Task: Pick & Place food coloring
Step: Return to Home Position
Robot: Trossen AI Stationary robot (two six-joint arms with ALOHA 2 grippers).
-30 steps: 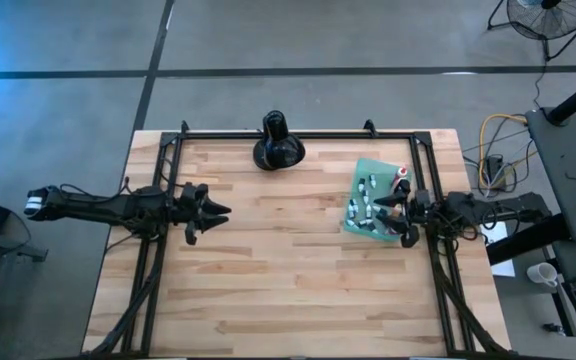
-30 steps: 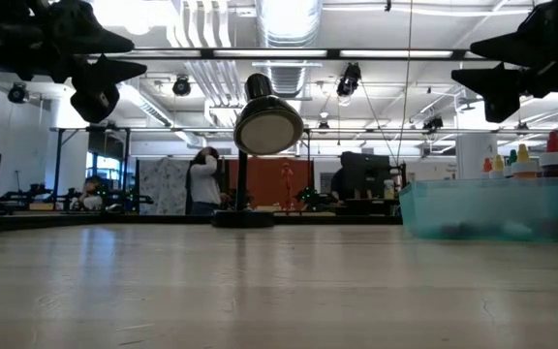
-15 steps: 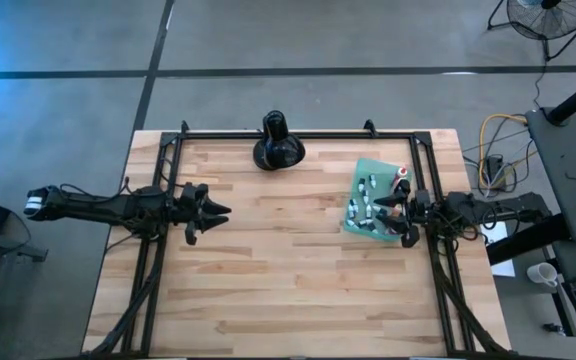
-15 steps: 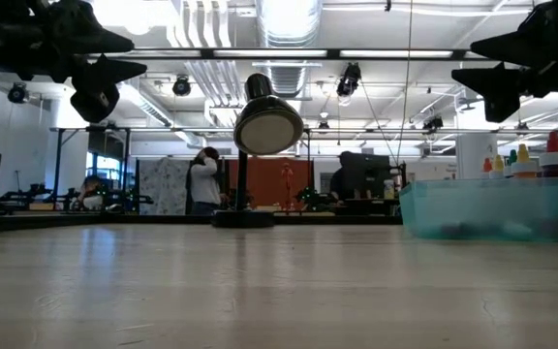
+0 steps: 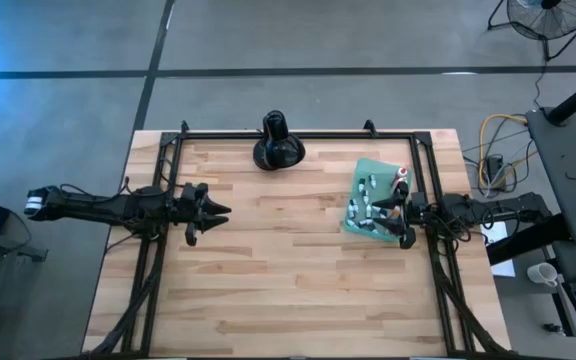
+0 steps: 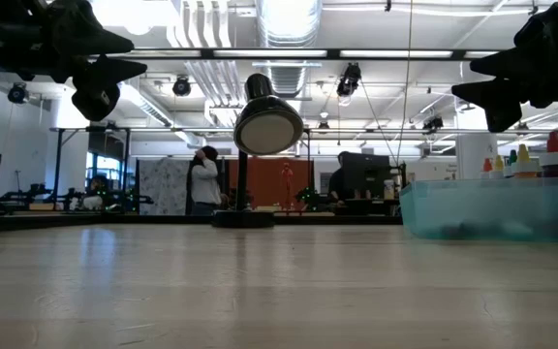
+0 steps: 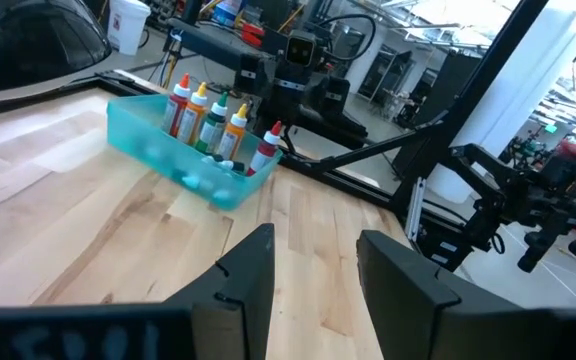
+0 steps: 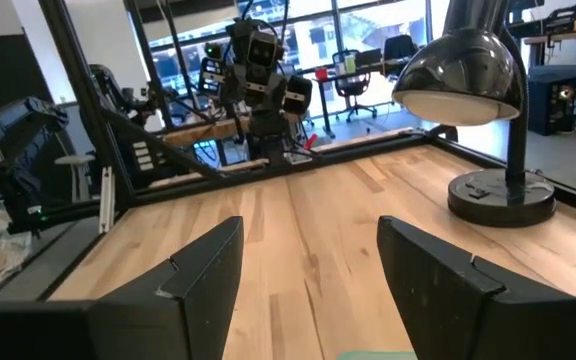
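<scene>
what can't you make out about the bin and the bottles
High view: how many food coloring bottles sit in the green bin; they are too small, and the right gripper hangs over part of it.
Low view: the bin's right end, cut off by the picture's edge; its floor, blurred through the wall.
Left wrist view: bottle labels, too small.

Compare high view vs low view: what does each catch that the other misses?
High view only: a top-down look into the green bin, showing how the bottles sit inside it, plus both arms at full length.

Low view only: the room behind the table, a person standing there, and the open face of the lamp shade.

Both: the lamp, the bin, the food coloring in it, the table, and the left gripper and right gripper, both open and clear of the wood.
</scene>
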